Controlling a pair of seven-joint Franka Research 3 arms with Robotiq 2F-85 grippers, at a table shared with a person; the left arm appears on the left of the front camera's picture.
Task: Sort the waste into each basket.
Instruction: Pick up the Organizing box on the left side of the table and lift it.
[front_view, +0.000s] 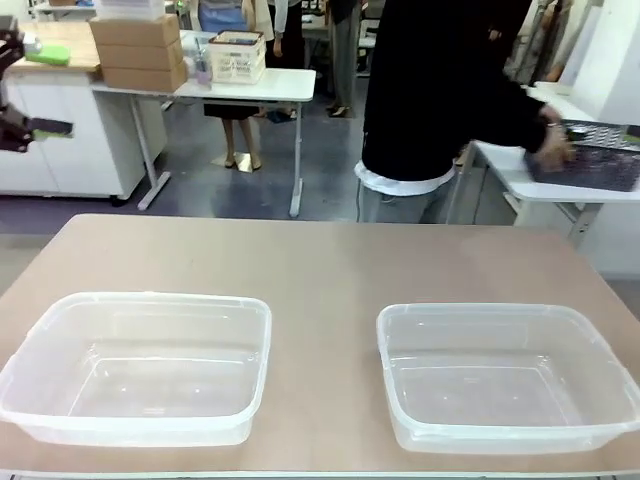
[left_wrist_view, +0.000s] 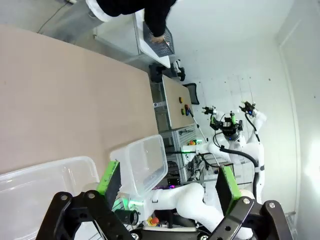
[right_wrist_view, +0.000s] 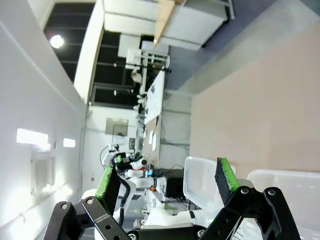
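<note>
Two alike clear plastic tubs stand on the brown table: the left tub (front_view: 140, 365) and the right tub (front_view: 505, 375), both with nothing in them. No wrappers, packets or bottles are in sight. My left gripper (left_wrist_view: 167, 182) hangs open above the table's left side, with the near tub (left_wrist_view: 45, 185) and the far tub (left_wrist_view: 145, 165) below it. It also peeks in at the front view's left edge (front_view: 55, 92). My right gripper (right_wrist_view: 165, 180) is open and holds nothing, with both tubs (right_wrist_view: 200, 180) (right_wrist_view: 285, 190) beyond its fingers.
At the far side a person in black (front_view: 440, 90) turns right, one hand in a dark grey lattice basket (front_view: 590, 165) on a white side table. The brown table (front_view: 320, 260) is bare beyond the tubs.
</note>
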